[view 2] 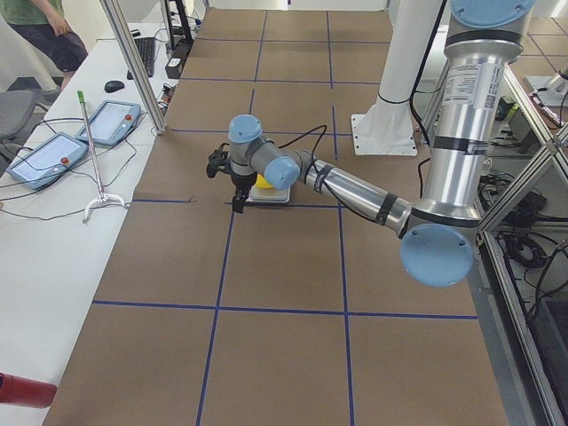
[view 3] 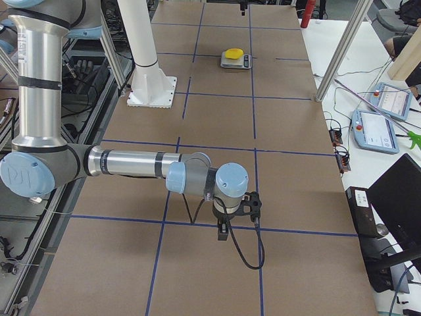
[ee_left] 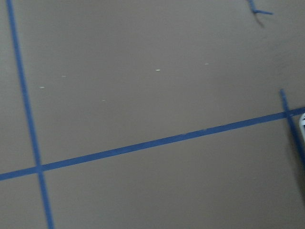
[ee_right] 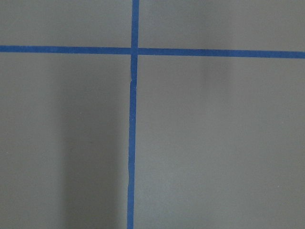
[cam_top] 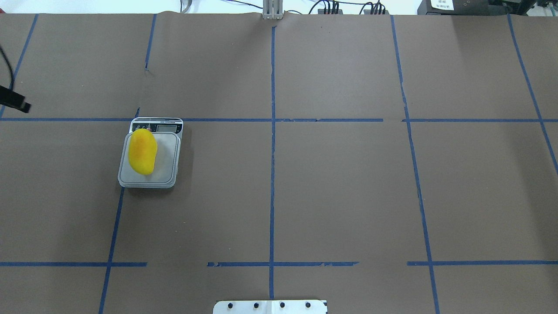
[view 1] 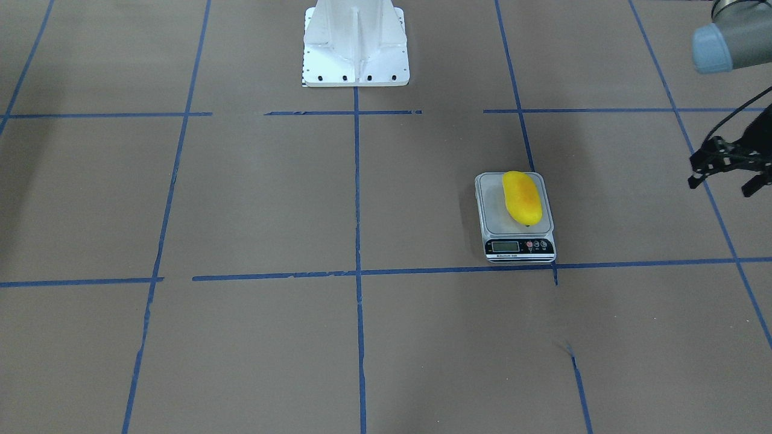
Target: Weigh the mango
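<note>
Brown taped table [view 1: 241, 199] carries the scale [view 1: 518, 246] with the mango [view 1: 522, 196] lying flat on its platform for weighing, your left gripper [view 1: 721, 185] hangs spread and empty well aside, seemingly to keep the reading clean, and the right gripper [view 3: 227, 227] is open and empty too.

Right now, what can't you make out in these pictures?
Scale display: digits too small, front-facing and overhead views.
Mango: mostly hidden behind the left arm in the left-side view.
</note>
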### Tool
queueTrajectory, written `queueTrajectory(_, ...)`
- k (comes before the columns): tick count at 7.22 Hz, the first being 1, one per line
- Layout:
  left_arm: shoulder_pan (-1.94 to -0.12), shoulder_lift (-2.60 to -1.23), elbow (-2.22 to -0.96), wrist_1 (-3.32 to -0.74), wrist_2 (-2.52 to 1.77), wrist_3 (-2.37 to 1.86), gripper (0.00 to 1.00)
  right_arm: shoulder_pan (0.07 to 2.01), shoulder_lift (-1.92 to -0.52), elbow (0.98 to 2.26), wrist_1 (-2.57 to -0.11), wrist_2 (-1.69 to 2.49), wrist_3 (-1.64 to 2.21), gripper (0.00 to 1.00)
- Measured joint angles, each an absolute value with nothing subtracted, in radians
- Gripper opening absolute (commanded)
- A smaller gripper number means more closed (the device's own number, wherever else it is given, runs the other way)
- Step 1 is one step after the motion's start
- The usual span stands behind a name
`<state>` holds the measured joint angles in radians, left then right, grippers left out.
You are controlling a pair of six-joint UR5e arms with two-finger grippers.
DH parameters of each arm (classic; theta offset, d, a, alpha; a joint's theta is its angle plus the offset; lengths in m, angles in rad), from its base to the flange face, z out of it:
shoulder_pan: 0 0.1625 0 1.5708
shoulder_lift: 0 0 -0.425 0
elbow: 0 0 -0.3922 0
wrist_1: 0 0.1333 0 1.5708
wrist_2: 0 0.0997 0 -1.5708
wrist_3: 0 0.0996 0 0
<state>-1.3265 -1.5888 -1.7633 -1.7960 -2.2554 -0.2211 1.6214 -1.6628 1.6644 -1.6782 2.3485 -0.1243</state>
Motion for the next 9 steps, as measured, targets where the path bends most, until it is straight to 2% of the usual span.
queueTrajectory(4, -1.560, -1.564, -1.589, -1.788, -2.255, 0.088, 1.00, 1.621, -1.663, 1.664, -1.678, 2.349, -0.124, 1.00)
queueTrajectory(9, -1.610, -1.629, -1.581, -1.544, -2.264, 0.106, 1.00, 1.621, -1.663, 1.664, -1.678, 2.349, -0.124, 1.00)
